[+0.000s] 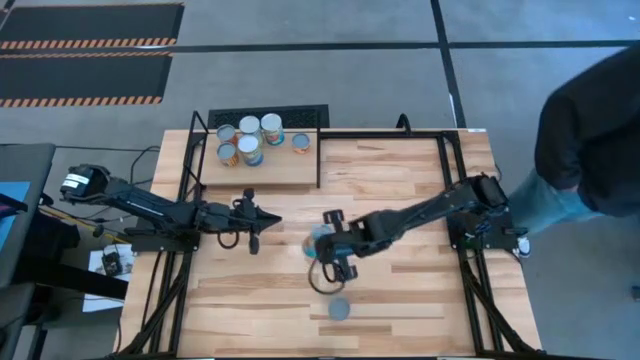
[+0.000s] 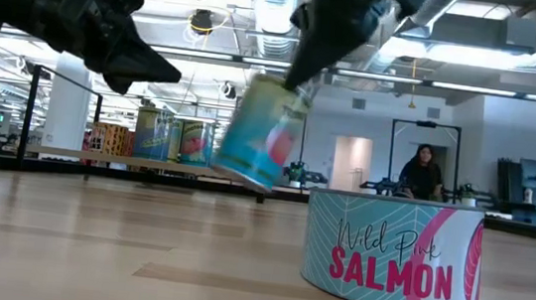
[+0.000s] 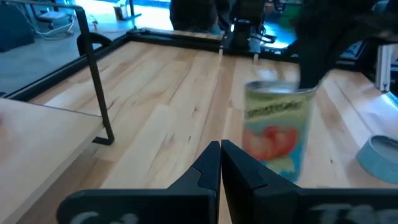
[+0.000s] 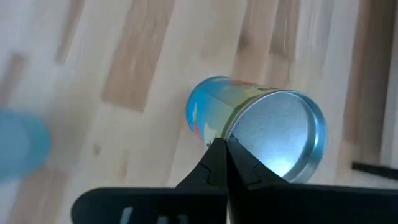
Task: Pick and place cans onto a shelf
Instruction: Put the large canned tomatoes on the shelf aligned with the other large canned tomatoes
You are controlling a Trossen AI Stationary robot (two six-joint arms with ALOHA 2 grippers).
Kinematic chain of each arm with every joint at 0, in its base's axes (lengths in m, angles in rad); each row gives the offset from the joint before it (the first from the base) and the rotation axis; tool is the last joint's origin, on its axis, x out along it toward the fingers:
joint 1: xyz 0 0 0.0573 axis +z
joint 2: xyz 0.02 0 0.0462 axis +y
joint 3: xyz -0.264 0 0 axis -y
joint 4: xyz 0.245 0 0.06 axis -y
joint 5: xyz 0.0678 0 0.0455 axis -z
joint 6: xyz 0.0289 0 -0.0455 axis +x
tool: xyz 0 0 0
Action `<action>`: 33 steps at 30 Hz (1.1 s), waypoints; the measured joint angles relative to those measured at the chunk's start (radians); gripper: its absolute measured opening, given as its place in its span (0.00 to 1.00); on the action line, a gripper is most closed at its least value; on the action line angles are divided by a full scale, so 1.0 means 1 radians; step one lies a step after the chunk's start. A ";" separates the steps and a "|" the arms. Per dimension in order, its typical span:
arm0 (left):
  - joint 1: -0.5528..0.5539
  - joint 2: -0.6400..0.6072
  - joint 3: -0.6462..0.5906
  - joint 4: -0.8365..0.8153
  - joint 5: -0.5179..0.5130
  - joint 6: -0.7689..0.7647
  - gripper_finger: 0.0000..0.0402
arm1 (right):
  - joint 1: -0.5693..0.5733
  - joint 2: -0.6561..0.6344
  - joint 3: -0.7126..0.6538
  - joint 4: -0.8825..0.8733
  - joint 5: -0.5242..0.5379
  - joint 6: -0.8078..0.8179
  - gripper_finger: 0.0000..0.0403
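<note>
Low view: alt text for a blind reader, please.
A tilted blue can hangs above the table, held at its top by the right end effector. A flat salmon tin sits in front; more cans stand on the shelf behind.

A person in dark top and jeans [image 1: 585, 130] stood just beside the planked wooden table [image 1: 400, 190], at its right edge in the high view. Black floor mats with orange-striped edges [image 1: 90, 50] lay close together on the grey floor. Another person [image 2: 423, 172] sat far back in the room.
</note>
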 joint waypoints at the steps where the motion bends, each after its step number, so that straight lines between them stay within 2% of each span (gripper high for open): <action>1: 0.000 -0.011 -0.007 0.002 0.000 0.000 0.00 | -0.012 0.002 -0.002 -0.001 -0.011 -0.018 0.01; 9: -0.001 -0.035 -0.026 -0.011 -0.002 -0.001 0.00 | -0.085 0.059 0.008 0.064 -0.041 -0.140 0.01; 17: -0.001 0.008 -0.024 0.008 0.007 -0.020 0.00 | -0.091 0.080 0.006 0.069 -0.056 -0.160 0.02; 20: -0.006 0.010 -0.026 0.003 0.005 -0.028 0.00 | -0.086 0.082 0.006 0.102 -0.058 -0.158 0.06; 25: -0.007 0.025 -0.025 0.003 0.009 -0.033 0.00 | -0.073 0.081 0.006 0.124 -0.057 -0.155 0.19; 28: -0.007 0.033 -0.026 -0.006 0.008 -0.041 0.00 | -0.054 0.066 0.022 0.073 -0.035 -0.150 0.26; 33: -0.007 0.047 -0.025 -0.002 0.022 -0.051 0.00 | -0.001 0.002 0.078 -0.048 0.048 -0.112 0.24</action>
